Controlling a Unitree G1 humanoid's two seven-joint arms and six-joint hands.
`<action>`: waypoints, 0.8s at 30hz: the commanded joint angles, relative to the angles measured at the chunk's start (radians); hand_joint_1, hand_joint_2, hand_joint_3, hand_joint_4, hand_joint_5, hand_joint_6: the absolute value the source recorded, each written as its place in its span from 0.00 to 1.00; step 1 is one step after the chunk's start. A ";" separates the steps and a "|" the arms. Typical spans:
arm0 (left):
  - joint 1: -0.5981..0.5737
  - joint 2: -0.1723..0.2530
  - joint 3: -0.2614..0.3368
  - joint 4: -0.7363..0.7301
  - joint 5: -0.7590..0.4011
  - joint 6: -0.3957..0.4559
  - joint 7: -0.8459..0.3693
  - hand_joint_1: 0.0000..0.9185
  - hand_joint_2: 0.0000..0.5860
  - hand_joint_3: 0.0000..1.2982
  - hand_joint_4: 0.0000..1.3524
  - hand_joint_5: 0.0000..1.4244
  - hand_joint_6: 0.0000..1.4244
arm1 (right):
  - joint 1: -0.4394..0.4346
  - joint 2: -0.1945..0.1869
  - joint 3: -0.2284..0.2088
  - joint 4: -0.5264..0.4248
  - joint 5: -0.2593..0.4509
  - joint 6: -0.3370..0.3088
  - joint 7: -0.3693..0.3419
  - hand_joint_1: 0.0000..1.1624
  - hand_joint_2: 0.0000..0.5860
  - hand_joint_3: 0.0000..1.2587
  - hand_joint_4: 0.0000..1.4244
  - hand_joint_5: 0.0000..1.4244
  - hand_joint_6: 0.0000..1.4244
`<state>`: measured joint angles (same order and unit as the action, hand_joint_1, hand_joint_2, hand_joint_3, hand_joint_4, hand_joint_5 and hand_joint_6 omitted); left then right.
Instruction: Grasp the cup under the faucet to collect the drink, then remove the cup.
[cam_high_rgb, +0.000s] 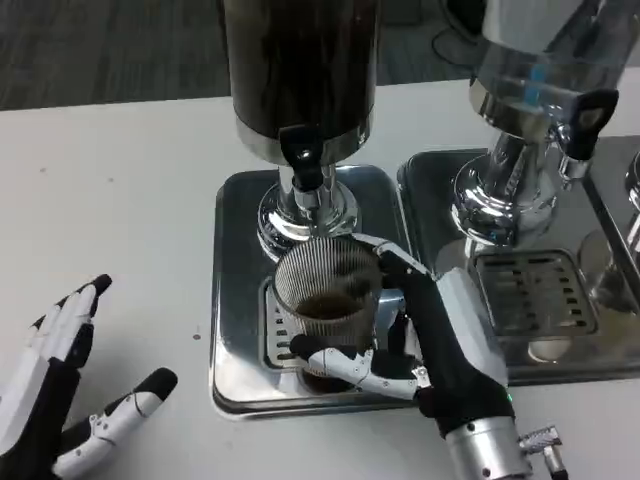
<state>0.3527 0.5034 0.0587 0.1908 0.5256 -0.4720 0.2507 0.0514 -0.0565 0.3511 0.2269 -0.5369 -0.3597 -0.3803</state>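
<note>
Under the dark dispenser's faucet (303, 160): ribbed clear cup (326, 300), held up above the drip grate of the left steel tray (232, 290), some dark drink in the bottom.
Right hand (425, 340): wrapped around the cup from its right side, fingers closed on the front and back of the glass.
Left hand (65, 390): low at the table's (110, 200) left edge, well apart from the tray, fingers spread wide, holding nothing.
Dark dispenser (298, 60): standing at the tray's back.
Second dispenser (530, 90): clear, on the neighbouring tray (450, 230) to the right.

Dispenser tank (298, 60) and left robot hand (60, 390) cut by frame edges.
</note>
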 joint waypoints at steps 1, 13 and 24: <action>0.014 0.000 -0.005 -0.006 0.014 -0.006 0.013 0.00 0.25 0.00 0.00 0.00 0.00 | 0.018 -0.001 -0.008 -0.055 0.002 -0.043 -0.015 0.83 0.35 0.33 0.35 0.56 0.85; 0.104 0.009 0.017 -0.111 0.110 -0.005 0.089 0.00 0.23 0.00 0.00 0.00 0.00 | 0.191 -0.047 0.004 -0.271 0.015 -0.056 0.048 0.84 0.34 0.34 0.36 0.56 0.86; 0.194 0.018 0.026 -0.182 0.183 -0.013 0.143 0.00 0.21 0.00 0.00 0.00 0.00 | 0.264 -0.069 0.009 -0.376 0.009 -0.054 0.086 0.85 0.33 0.34 0.36 0.56 0.86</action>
<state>0.5221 0.5068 0.0712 0.0300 0.6838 -0.4772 0.3699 0.2962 -0.1239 0.3613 -0.0990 -0.5347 -0.3749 -0.2945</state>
